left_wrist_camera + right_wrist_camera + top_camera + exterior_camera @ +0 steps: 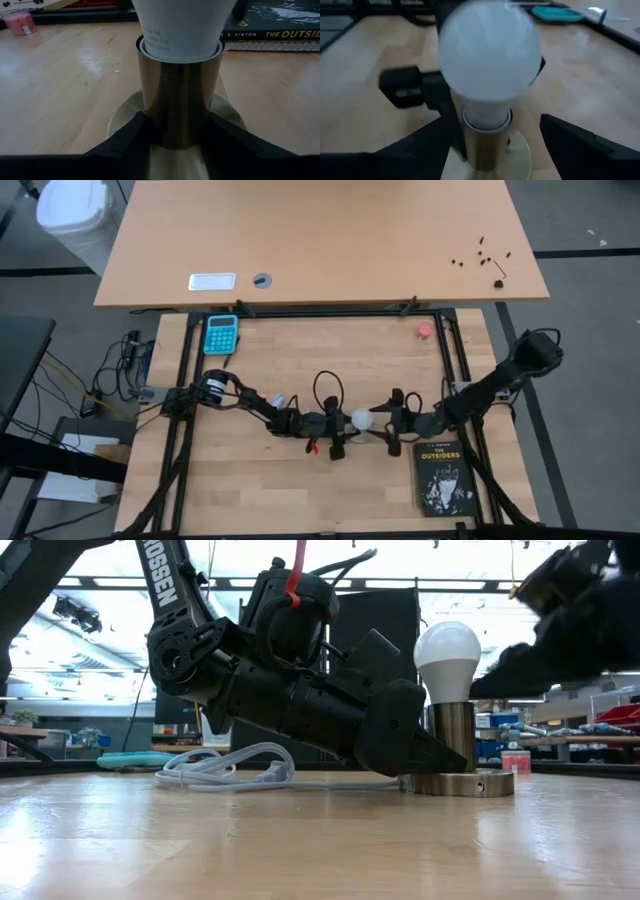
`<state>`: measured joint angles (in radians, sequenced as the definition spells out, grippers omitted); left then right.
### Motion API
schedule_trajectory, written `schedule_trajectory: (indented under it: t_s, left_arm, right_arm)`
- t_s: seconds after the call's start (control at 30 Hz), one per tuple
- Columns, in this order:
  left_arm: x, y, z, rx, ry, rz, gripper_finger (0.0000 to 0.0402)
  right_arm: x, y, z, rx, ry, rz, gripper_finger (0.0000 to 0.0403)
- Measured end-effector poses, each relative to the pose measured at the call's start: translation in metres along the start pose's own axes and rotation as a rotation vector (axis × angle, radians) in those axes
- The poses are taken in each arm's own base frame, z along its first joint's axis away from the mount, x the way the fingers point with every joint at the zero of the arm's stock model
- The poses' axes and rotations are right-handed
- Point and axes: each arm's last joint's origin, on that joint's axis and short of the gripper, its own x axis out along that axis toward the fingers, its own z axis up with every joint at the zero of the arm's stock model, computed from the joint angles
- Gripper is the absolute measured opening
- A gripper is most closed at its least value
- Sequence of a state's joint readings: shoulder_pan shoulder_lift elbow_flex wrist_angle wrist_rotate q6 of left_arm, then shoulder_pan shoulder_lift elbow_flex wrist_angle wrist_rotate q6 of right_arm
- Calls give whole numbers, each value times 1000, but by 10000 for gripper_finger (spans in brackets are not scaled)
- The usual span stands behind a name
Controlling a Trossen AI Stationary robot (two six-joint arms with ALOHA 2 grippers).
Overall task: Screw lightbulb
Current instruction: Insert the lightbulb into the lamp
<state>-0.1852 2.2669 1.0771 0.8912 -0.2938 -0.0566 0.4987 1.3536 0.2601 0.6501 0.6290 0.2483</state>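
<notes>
The white frosted lightbulb [447,658] stands upright with its narrow base in the brass column of the socket [452,740]. The socket's round foot [470,783] rests on the wooden table. My left gripper [180,131] comes from the table's left and is shut on that column, low down. My right gripper [495,125] reaches in from the table's right, open. Its fingers stand on either side of the bulb's neck [487,115] without touching it. In the high view the bulb [361,418] shows between the two grippers. My left gripper pinches the socket's brass column [150,125] between its two fingers [131,142], just above the round foot. The fingers come nearly level from the table's left, slanting slightly down. The socket stands upright with its foot on the table.
A white coiled cord [228,768] lies on the table behind my left gripper. A black book [443,477] lies near the front right, a teal calculator [221,333] at the far left and a small pink-red object [425,330] at the far right. Black frame rails [452,350] border the table.
</notes>
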Motion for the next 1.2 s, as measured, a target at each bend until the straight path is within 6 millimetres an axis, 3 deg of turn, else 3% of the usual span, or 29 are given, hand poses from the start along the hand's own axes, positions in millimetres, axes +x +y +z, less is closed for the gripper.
schedule_trajectory:
  t_s: [0.4, 0.67, 0.9, 1.2]
  left_arm:
    - [0, -1, 0, 1, 5, -40, 193]
    - [0, -1, 0, -2, 6, -40, 193]
    - [0, -1, 0, -5, 8, -40, 193]
    - [0, -1, -1, -19, 17, -40, 193]
  right_arm:
    - [29, -13, -3, -86, -119, 145, 309]
    - [38, -17, -3, -91, -206, 204, 309]
    - [39, -17, -8, -63, -176, 212, 309]
    - [22, -16, -23, 47, -142, 238, 309]
